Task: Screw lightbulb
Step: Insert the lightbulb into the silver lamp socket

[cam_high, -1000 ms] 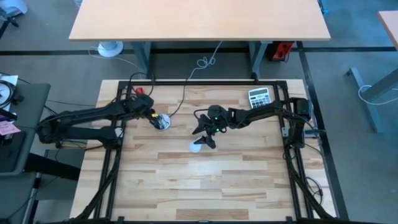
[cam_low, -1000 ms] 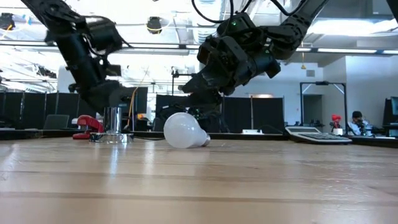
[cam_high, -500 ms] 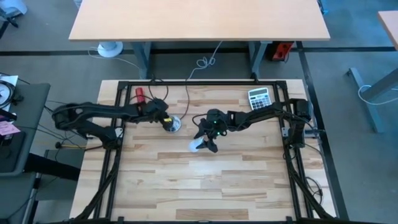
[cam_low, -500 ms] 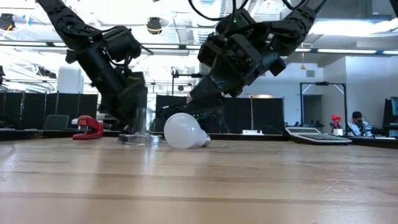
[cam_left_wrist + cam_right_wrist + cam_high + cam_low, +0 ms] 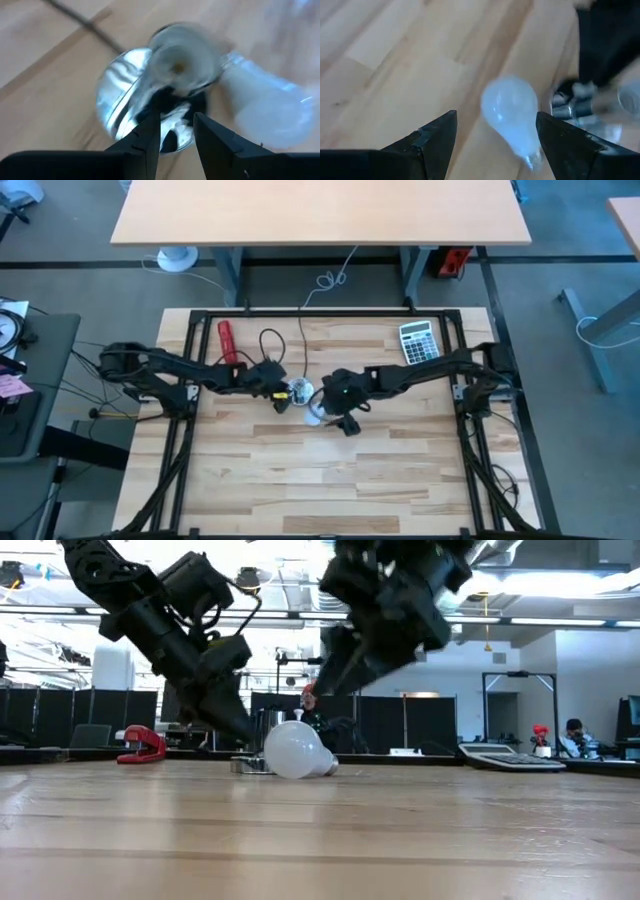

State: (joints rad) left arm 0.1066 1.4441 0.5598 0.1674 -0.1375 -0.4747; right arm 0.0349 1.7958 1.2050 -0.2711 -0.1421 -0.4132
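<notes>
Two tools of mine meet near the middle of the pale wooden slatted bench (image 5: pixel 330 480). My left tool (image 5: pixel 282 392) reaches in from the left and hovers at the round shiny metal socket (image 5: pixel 300 391), its two dark fingers (image 5: pixel 150 135) open and not yet holding it; the left wrist view shows the metal cup beyond them, with its thin black cord (image 5: pixel 300 345) running away across the boards toward the far edge. My right tool (image 5: pixel 336 412) comes in from the right and hovers over the small white pear-shaped lightbulb (image 5: pixel 293 751), its two dark fingers (image 5: pixel 432 135) spread wide apart with the glass showing in the gap between them and nothing held.

The lightbulb lies on its side on the bench, just right of the socket and close beside it, its pale screw base pointing right in the low view. From above, only a sliver of it shows under my right tool (image 5: pixel 314 418). In the low view the socket (image 5: pixel 252 764) sits just behind and to the left of the bulb.

A red stapler-like object (image 5: pixel 226 338) lies at the far left of the bench, and a grey calculator (image 5: pixel 416 340) at the far right.
</notes>
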